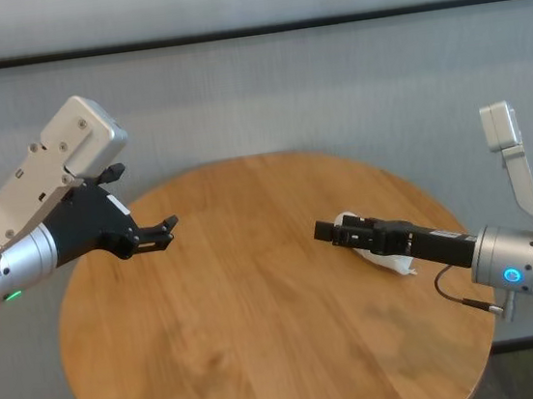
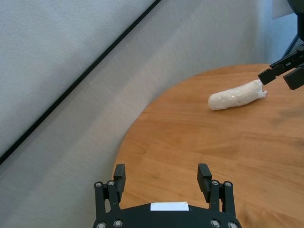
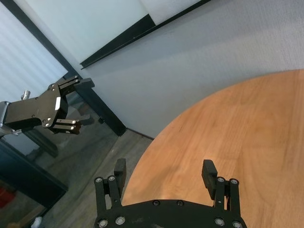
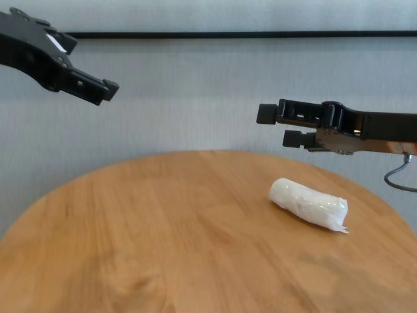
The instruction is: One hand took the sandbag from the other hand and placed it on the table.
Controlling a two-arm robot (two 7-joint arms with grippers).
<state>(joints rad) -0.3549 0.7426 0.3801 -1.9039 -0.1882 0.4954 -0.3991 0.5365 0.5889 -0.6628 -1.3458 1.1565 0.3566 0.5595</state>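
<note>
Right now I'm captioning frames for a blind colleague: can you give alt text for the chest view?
A small white sandbag lies on the round wooden table, toward its right side, touched by nothing. The right gripper hangs open in the air just above it, and the left gripper is raised, open and empty, at the upper left before a grey wall.

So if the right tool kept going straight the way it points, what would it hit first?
Probably nothing on the table. The right tool, open, points level across it, above the sandbag, roughly toward the raised left tool; depth is unclear.
</note>
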